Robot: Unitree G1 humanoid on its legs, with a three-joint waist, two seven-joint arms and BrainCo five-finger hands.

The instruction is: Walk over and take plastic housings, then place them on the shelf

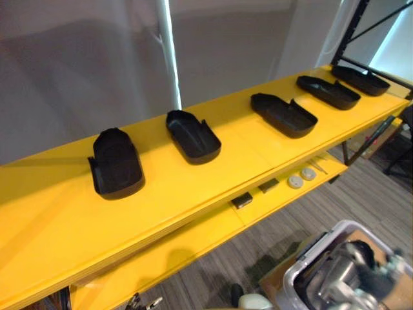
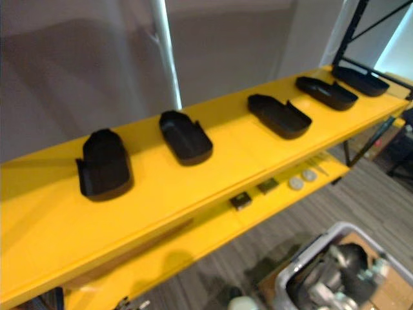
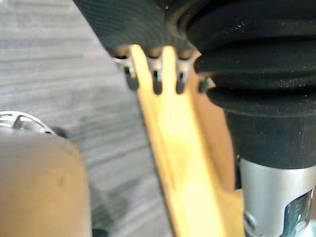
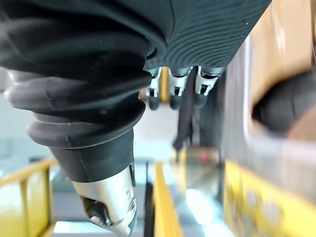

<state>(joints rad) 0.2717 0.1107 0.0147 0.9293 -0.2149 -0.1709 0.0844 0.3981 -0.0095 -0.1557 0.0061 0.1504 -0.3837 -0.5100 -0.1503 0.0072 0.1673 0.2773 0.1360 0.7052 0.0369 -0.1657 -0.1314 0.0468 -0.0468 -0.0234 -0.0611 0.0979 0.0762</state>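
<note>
Yellow shelf [image 1: 193, 194] carries five black plastic housings [image 1: 284, 115] from 9 to 1 o'clock; left hand [image 3: 157, 81] hangs loose and right hand [image 4: 175, 94] points forward, both empty, so fetching another housing seems next, with free room at 8 o'clock.

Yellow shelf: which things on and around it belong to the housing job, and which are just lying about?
Job:
- black plastic housings, five in a row
- yellow top shelf they sit on

Lying about:
- small dark blocks on the lower shelf
- pale round discs beside them
- clear bin on the floor, contents unclear
</note>
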